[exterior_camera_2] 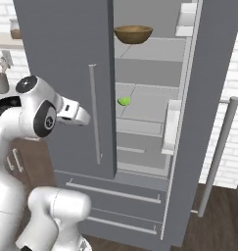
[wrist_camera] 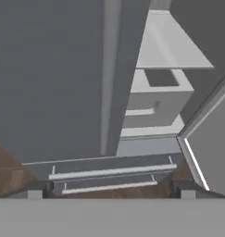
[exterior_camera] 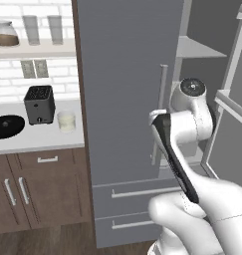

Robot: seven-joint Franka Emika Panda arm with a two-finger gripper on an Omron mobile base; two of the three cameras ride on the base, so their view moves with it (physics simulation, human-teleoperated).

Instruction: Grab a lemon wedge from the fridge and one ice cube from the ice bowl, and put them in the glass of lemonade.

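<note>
Standing before the fridge (exterior_camera_2: 66, 73) with its right door swung wide and its left door closed; first step of the task in hand, judging by the layout: reaching for the lemon wedge (exterior_camera_2: 124, 101). Wedge lying on a middle shelf inside the open half of the fridge, just past the edge of the closed left door, small and yellow-green, below a brown wooden bowl (exterior_camera_2: 133, 34) on the shelf above. Gripper (wrist_camera: 111, 194) held outside the fridge, in front of the closed left door near its long bar handle, pointed down toward the two drawers at the fridge's foot; tips spread wide apart, nothing between them. Glass of lemonade (exterior_camera: 66, 121) waiting on the counter to the left of the fridge, just beside a dark toaster (exterior_camera: 39, 104), with the ice bowl (exterior_camera: 7, 125) further from the fridge, beyond the toaster; ice cube too small to make out. Next move, most likely: raising and turning the hand away from the drawers, swinging round the closed door's edge into the open half, then lining up over the wedge. Little room beside the door edge, so a careful entry called for; tiny wedge, so a precise close needed.
</note>
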